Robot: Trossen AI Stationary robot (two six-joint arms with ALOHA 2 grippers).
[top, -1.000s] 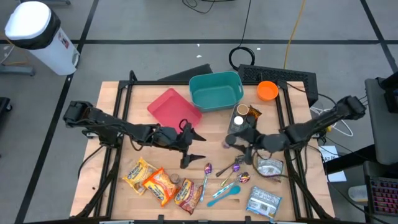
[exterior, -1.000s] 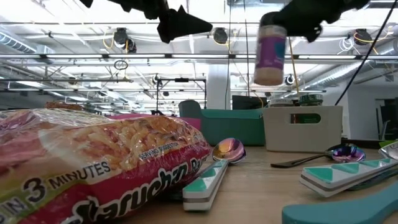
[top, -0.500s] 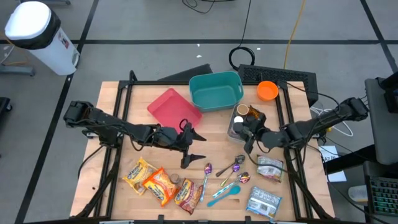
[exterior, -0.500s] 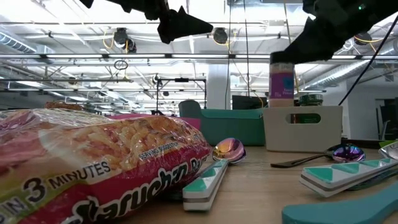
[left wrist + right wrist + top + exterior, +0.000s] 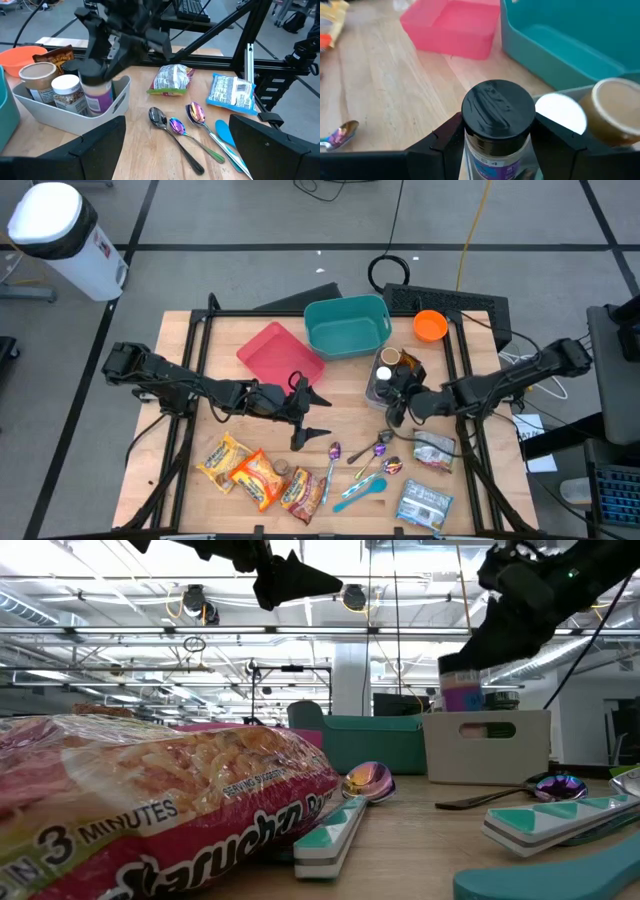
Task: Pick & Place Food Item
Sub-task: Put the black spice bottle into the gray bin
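Note:
My right gripper (image 5: 396,392) is shut on a spice jar with a black lid (image 5: 498,107) and a purple label (image 5: 98,96). It holds the jar over the near left corner of the white caddy (image 5: 377,392). The jar's lower end is below the caddy's rim (image 5: 462,697). Three other jars stand in the caddy, one with a white lid (image 5: 67,89), one with a tan lid (image 5: 38,76) and one with a dark lid. My left gripper (image 5: 312,415) is open and empty, hovering above the middle of the table. My right gripper pinches the jar's upper body just below the lid (image 5: 470,145) between its two fingers (image 5: 445,137), one on each side. The fingers come from above, slanting from the table's right. The jar is upright with its lower part inside the caddy. Whether it touches the bottom is hidden.
A teal bin (image 5: 347,327) and a pink tray (image 5: 280,352) stand at the far middle, and an orange bowl (image 5: 430,325) at the far right. Noodle packs (image 5: 255,476) lie near left. Spoons (image 5: 372,452) and two snack packets (image 5: 433,448) (image 5: 425,505) lie near right.
My right gripper has carried the jar toward the table's far right, over the caddy. It has then lowered the jar, still upright, until its lower part is inside the caddy.

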